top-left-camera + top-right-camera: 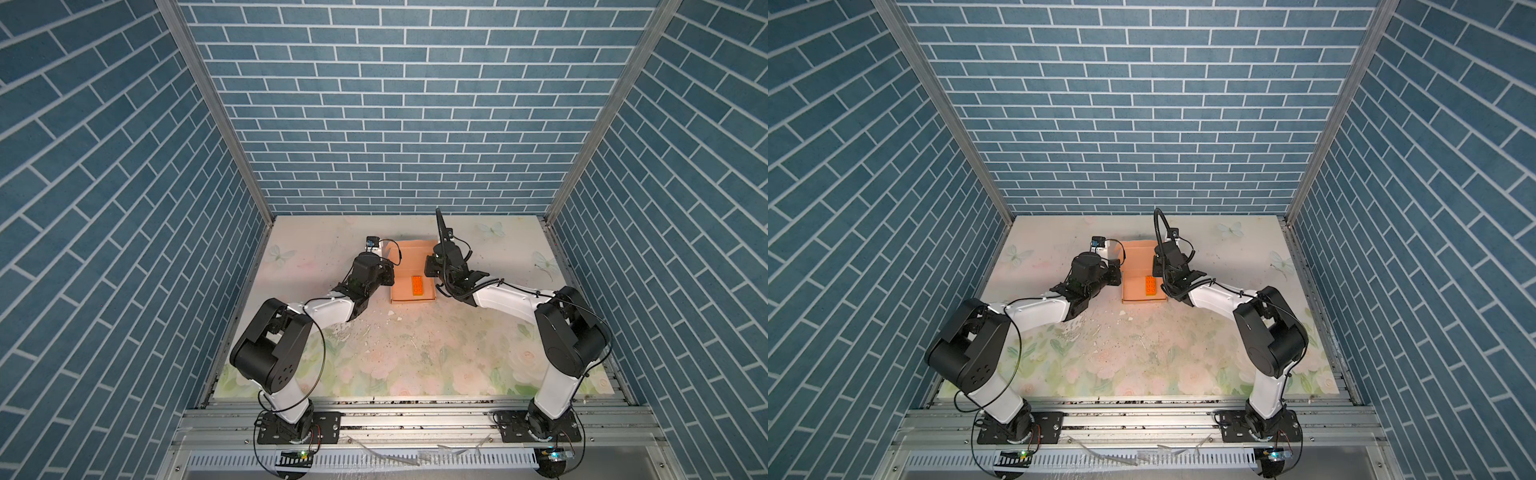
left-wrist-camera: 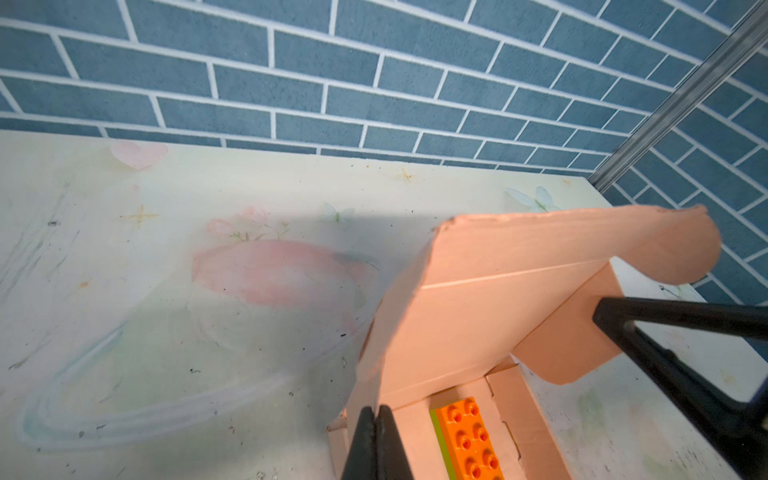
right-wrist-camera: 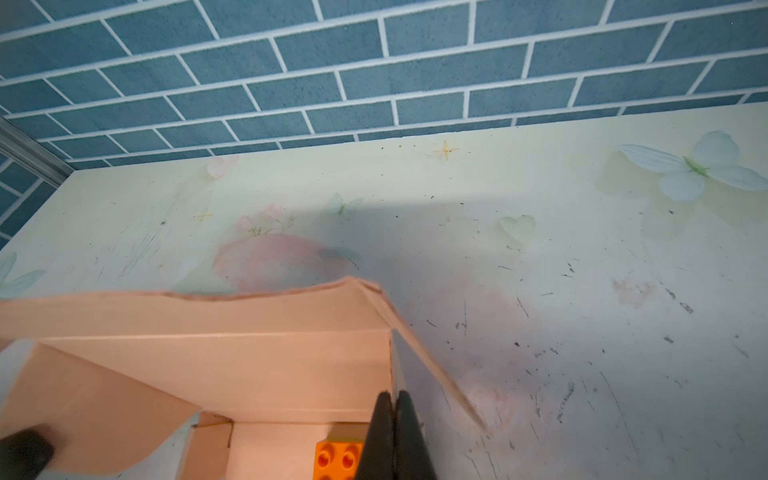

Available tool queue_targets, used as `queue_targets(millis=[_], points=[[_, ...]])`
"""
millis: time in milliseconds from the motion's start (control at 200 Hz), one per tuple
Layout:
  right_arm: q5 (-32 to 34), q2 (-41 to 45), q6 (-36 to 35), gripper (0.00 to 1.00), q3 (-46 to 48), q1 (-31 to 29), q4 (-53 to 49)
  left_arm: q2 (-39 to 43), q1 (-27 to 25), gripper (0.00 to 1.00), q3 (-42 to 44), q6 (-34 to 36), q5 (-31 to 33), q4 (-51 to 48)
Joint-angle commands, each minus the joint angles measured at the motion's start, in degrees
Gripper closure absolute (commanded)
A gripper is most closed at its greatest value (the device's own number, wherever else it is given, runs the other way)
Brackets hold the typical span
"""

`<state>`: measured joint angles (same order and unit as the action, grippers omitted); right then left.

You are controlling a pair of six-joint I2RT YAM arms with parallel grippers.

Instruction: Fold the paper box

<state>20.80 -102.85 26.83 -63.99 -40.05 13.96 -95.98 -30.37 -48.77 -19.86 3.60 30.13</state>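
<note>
Paper box (image 1: 409,266) sits open on the far half of the table (image 1: 415,345), and we judge the paper box only half made. Nearest us its front wall is low and nothing pins it down, so a sideways shove could slide the whole light thing across the table. Just behind that wall an orange brick (image 1: 416,286) lies on the box floor, close to the right wall. A side flap swung in there may catch on it and crumple. Further in, the left pincer (image 2: 375,419) and the right pincer (image 3: 392,405) stand closed, tip against tip, at the box's two sides. Whether a sliver of card is nipped between the tips we cannot tell from the wrist views. If we press in unevenly from the two sides, we expect the box to twist. Beyond them the lid (image 2: 478,328) stands raised with a wavy top edge, and its right flap (image 2: 582,332) is just beside the right pincer's black tip. Card this thin could buckle away from its creases instead of folding along them
</note>
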Motion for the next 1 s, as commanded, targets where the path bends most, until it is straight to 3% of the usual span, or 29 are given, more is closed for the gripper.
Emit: queue_targets(millis=[0, 305, 720, 995], points=[[4.5, 2.3, 0.9, 1.0, 3.2, -1.3, 7.0, -1.1, -1.5, 1.0, 2.8, 1.1, 4.2, 9.6], [7.4, 3.4, -3.3, 1.0, 12.5, -3.3, 22.0, -4.7, -4.2, 1.0, 6.7, 3.3, 7.0, 23.2], [9.4, 3.1, -6.6, 1.0, 21.1, -6.1, 38.9, -7.5, -4.7, 1.0, 14.3, 4.5, 3.5, 38.9], [6.5, 0.4, -10.6, 1.0, 23.1, -7.1, 49.1, -9.9, -4.7, 1.0, 16.6, 5.1, 1.1, 45.6]])
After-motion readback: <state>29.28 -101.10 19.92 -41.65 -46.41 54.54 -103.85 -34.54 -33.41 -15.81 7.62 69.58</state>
